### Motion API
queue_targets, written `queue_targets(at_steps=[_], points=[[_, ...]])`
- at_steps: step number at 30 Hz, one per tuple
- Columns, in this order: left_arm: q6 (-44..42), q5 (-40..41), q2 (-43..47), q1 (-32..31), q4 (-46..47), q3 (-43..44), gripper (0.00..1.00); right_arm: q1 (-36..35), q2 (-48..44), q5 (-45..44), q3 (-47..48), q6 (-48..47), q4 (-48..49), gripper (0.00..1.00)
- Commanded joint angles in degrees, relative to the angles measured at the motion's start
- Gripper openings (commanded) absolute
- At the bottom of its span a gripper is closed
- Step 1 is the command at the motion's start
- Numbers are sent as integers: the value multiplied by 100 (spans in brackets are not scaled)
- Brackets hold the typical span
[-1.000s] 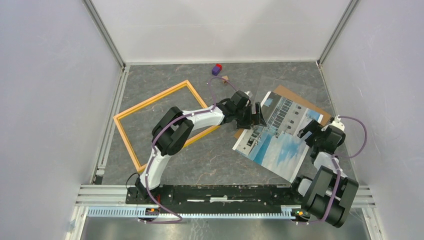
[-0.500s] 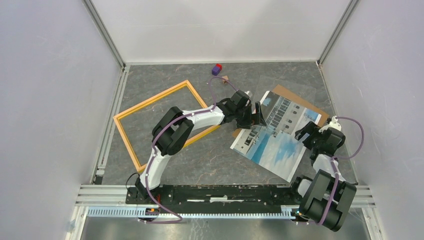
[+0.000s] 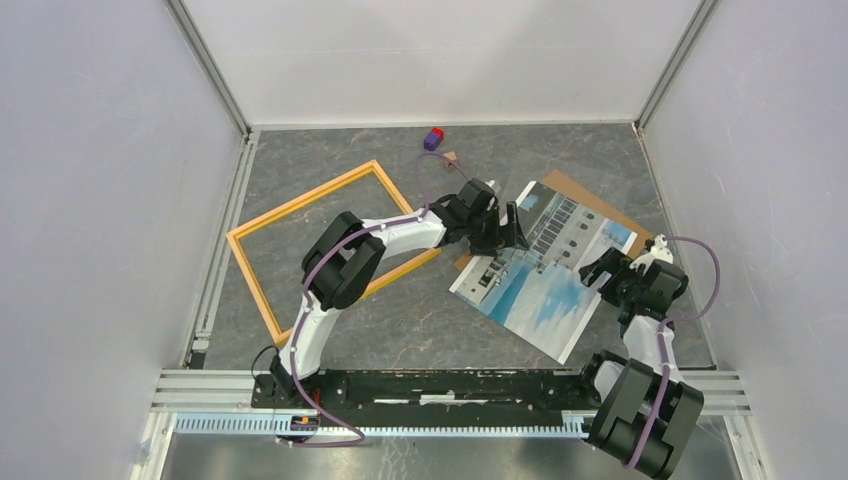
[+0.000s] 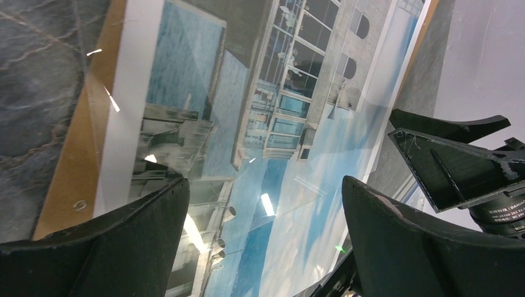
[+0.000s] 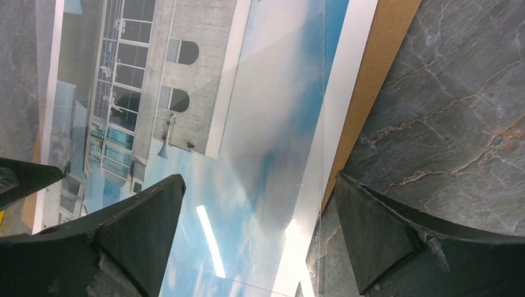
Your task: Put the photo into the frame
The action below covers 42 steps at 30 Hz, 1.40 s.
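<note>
photo (image 3: 545, 275) lies face up on the right half of the table (image 3: 400, 320), skewed, buildings toward the far end and sky toward the near end. It sits on the brown backing board (image 3: 577, 188), which pokes out at the far corner and along one long side. A clear sheet seems to lie over the print; its edge and glare show in the right wrist view, not certain.

frame (image 3: 300, 202) lies flat on the left half, also skewed and apart from the photo, nothing in its opening. The left arm reaches across its right corner.

left fingers (image 4: 136, 235) are spread wide, low over the print's left edge on the building side, pinching nothing. right fingers (image 5: 124, 241) are spread wide too, over the opposite edge by the sky, nothing between them. Can't tell if any tip touches the paper.

Step, as a judgement: pickup of the photo, both arms set at opposite edges, no grip made yet. The next move calls for a tip getting under the thin print only, not the board, then lifting it flat, carrying it left and turning it to match the frame's angle.

A small purple-and-red block (image 3: 433, 138) sits by the far wall, out of the way.
</note>
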<state>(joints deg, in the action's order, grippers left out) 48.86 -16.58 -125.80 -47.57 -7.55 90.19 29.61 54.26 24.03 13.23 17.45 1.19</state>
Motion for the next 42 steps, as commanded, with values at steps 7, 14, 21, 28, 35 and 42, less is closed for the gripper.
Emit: queue_targets(at_steps=[7,14,21,28,35,42], points=[[-37,6,150,239,81,-549,100,-645,74,-600,-149,59,-962,98],[301,-186,91,243,729,-963,100,-1316,-141,-433,188,141,-1321,98],[236,-196,230,315,1055,-1094,100,-1317,-395,-85,309,164,-1571,98],[63,-197,284,488,949,-1122,100,-1325,-810,287,230,637,-1580,98],[-4,-179,277,547,1015,-1162,100,-1322,-1402,296,89,1015,-1438,98],[-96,-283,275,595,1046,-1136,100,-1320,-1578,483,-16,1146,-1348,98]])
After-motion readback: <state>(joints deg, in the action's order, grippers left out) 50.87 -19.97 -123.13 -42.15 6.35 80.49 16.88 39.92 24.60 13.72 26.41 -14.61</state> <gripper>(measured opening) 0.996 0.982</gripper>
